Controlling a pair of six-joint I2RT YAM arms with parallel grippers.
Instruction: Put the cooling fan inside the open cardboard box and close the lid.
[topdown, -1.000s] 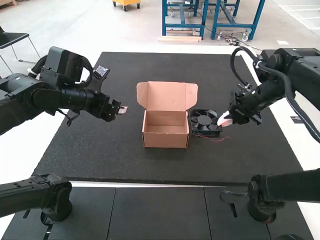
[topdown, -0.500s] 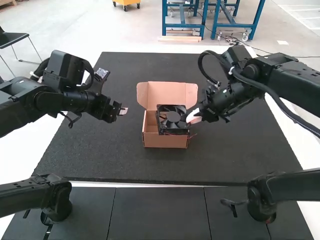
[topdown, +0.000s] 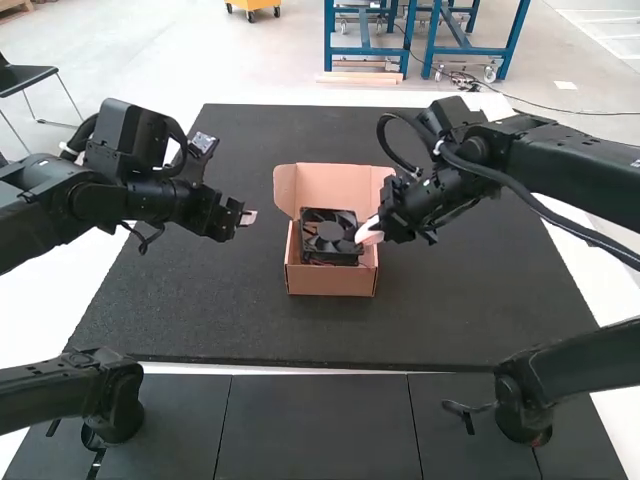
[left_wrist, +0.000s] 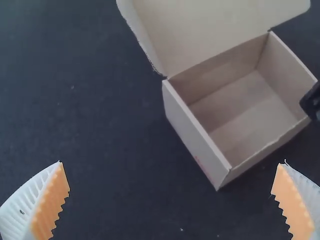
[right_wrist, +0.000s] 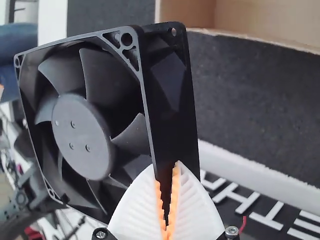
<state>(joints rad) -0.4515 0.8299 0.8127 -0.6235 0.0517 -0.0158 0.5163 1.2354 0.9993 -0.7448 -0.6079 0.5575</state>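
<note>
A black square cooling fan (topdown: 331, 235) hangs tilted over the open cardboard box (topdown: 331, 262), held by its right edge in my right gripper (topdown: 368, 234), which is shut on it. In the right wrist view the fan (right_wrist: 100, 135) fills the near space, its frame pinched between the white ribbed fingers (right_wrist: 187, 200). The box's lid (topdown: 334, 192) stands upright at the back. My left gripper (topdown: 240, 218) hangs open to the left of the box, apart from it; its orange-padded fingers (left_wrist: 47, 200) frame the box (left_wrist: 200, 135), whose inside looks bare from that side.
The box stands mid-mat on a black mat (topdown: 200, 300) with free room all around it. White table edges border the mat on both sides.
My right gripper carried the fan from the box's right leftward over the box opening. The left arm stayed put.
</note>
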